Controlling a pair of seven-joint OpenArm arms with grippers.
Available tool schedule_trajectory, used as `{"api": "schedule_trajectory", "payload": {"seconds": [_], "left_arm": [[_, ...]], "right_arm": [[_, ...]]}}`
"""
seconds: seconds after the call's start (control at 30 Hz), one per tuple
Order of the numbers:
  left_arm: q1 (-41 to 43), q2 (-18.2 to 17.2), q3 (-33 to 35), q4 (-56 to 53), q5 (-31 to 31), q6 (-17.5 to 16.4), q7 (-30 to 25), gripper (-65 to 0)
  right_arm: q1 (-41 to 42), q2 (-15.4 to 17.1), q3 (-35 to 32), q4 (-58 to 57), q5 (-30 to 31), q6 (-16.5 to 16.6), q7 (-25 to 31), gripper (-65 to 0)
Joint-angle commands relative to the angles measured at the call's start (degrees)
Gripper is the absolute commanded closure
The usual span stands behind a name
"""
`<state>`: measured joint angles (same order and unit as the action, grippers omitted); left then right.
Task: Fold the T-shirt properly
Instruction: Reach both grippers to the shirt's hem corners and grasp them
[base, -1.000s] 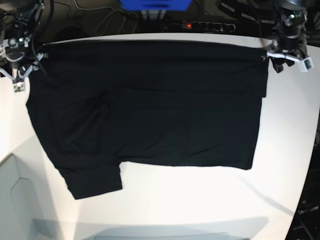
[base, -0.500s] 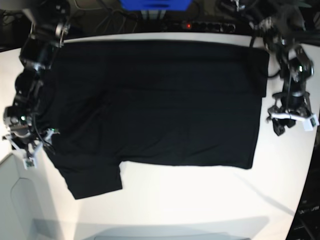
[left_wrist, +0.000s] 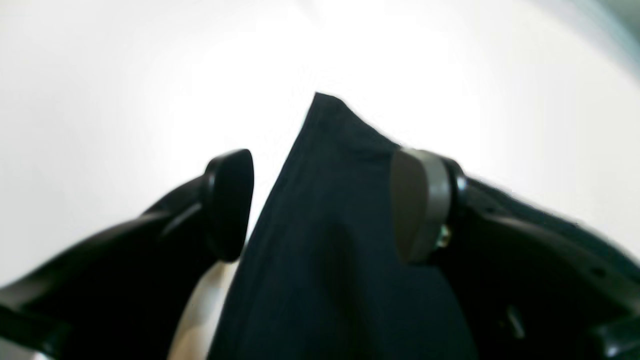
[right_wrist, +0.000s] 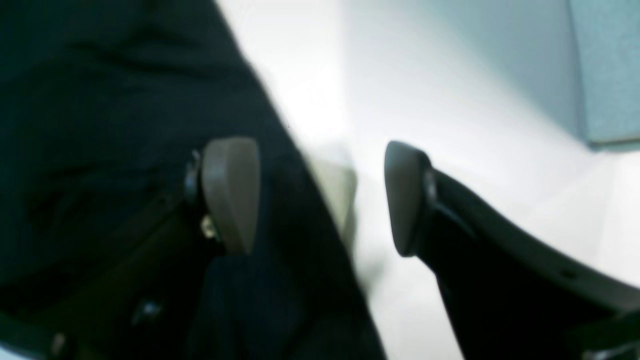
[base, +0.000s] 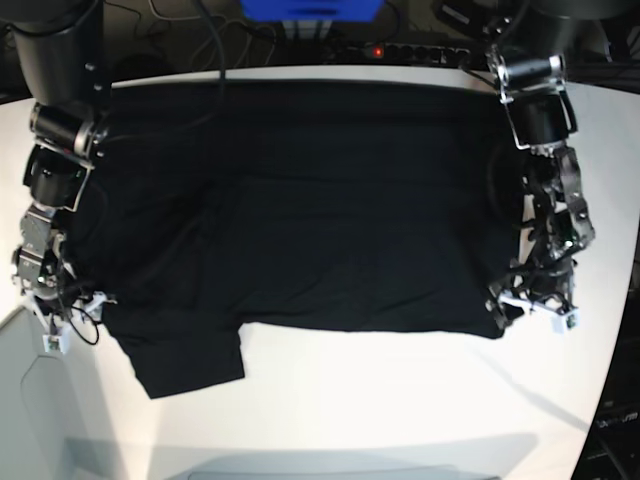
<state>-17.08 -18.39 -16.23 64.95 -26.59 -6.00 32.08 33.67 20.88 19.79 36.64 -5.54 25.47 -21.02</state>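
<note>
The black T-shirt lies spread flat across the white worktop, its long folded edge running along the far side and one short sleeve sticking out toward the near edge.

The left pincer hangs above the shirt's near corner on the right side of the base view. Seen from its own wrist camera, the left pincer stands released — the two pads are well apart, and the pointed corner of the shirt rises between them. One pad hangs well above the cloth; the other pad is off the fabric's edge with a sliver of bright worktop showing in the gap. The cloth is not pinched.

The right pincer is down at the shirt's edge on the opposite side, just beside the sleeve. In its wrist camera the right pincer is likewise released, jaws wide. One pad sits over the dark cloth while the other pad hangs above the bare worktop, and the hem of the shirt runs slantwise between them — the picture is blurred, so I cannot tell whether either pad touches the fabric.

Behind the worktop, a blue box and a power strip sit in the dark.
</note>
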Motion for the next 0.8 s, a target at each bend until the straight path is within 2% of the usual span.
{"api": "schedule_trajectory", "payload": {"seconds": [0.0,0.13,0.5,0.63,0.77], "left_arm": [[-2.92,-0.99,1.59,-1.52,-0.53,-0.29,-2.76,-41.5],[-6.96,-1.70,6.16,-11.10,-0.53,-0.20,-8.12,-41.5],[-16.55,-1.26,18.47,-32.11,-0.62,-0.20,-20.78,-41.5],[-17.95,-1.08,20.32,-36.51,-0.62,-0.20,-23.50,-41.4],[-18.04,-0.55,20.40,-38.71,-0.62,-0.29,-23.50,-40.9]], "right_arm": [[1.98,0.52,-0.06,-0.38,0.40,-0.20,2.07,-40.1],[1.63,0.26,-0.06,-2.23,0.40,-0.29,4.71,-40.1],[-0.13,-2.91,-0.14,-2.40,0.40,-0.29,4.88,-40.1],[-1.28,-3.08,-0.14,-2.40,0.40,-0.29,4.88,-39.8],[-1.71,-3.17,-0.14,-2.40,0.40,-0.29,4.88,-39.5]]}}
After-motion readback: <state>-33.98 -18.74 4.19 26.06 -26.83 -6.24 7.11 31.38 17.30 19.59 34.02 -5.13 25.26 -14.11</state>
